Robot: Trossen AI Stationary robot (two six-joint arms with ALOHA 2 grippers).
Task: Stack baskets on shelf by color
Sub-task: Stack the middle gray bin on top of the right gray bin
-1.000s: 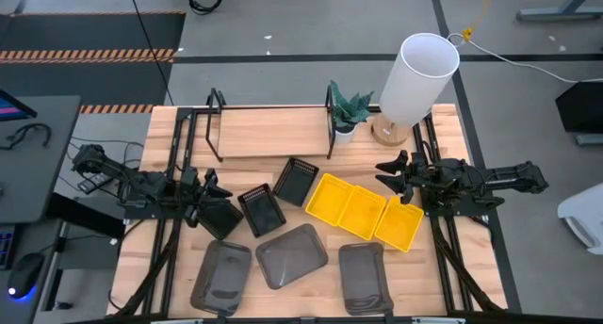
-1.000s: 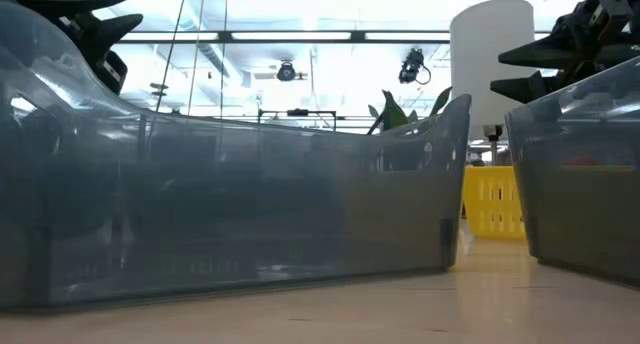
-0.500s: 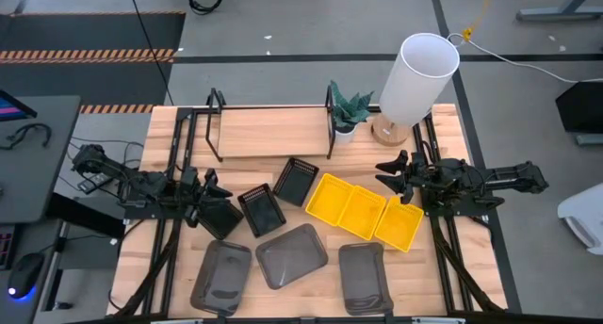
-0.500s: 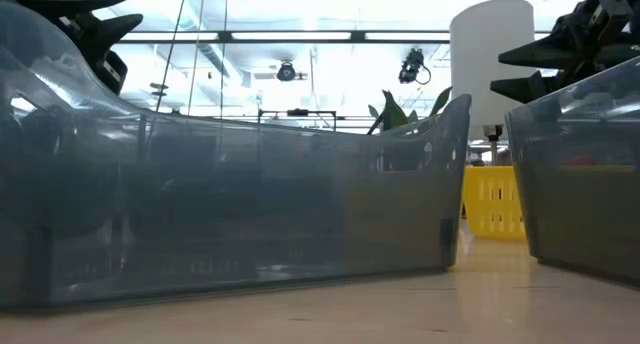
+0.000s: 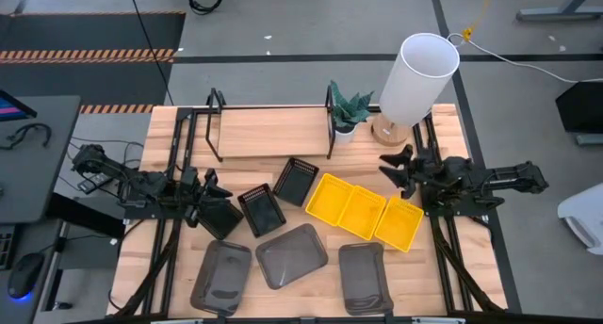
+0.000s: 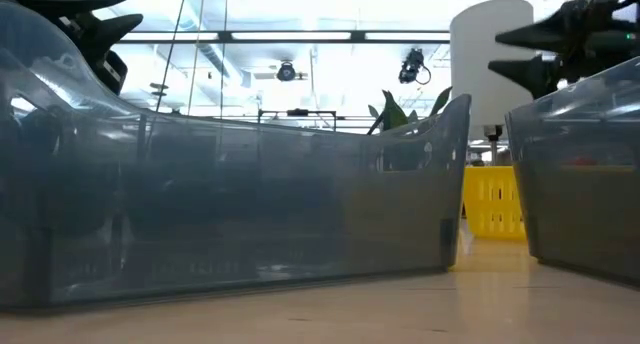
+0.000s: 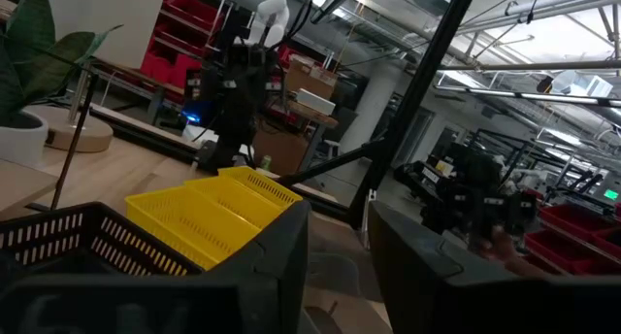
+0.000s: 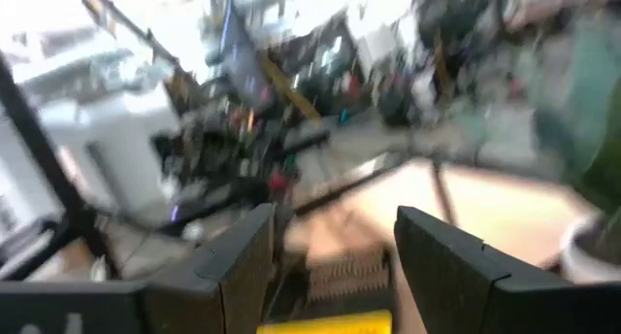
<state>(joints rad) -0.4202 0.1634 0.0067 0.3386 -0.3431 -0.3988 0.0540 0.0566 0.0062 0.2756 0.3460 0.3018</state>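
Note:
Three yellow baskets (image 5: pixel 363 211) lie in a slanted row right of the table's middle. Three grey baskets (image 5: pixel 292 255) rest flat along the near edge and fill the low view (image 6: pixel 230 204). Black slatted baskets (image 5: pixel 261 209) sit left of the middle, one (image 5: pixel 220 218) right beside my left gripper (image 5: pixel 215 186). The shelf (image 5: pixel 273 134) stands along the far edge. My left gripper is open (image 7: pixel 340 237), with a black basket (image 7: pixel 68 242) and a yellow basket (image 7: pixel 209 213) ahead of it. My right gripper (image 5: pixel 389 170) is open (image 8: pixel 335 247) and hangs in the air beyond the yellow row's right end.
A potted plant (image 5: pixel 349 112) stands at the shelf's right end. A tall white cylinder on a wooden base (image 5: pixel 415 79) stands at the far right corner, just behind my right gripper. Bare wood shows between the shelf and the baskets.
My right gripper has risen a little and shifted slightly toward the far edge, staying open. The baskets and my left arm have kept still.

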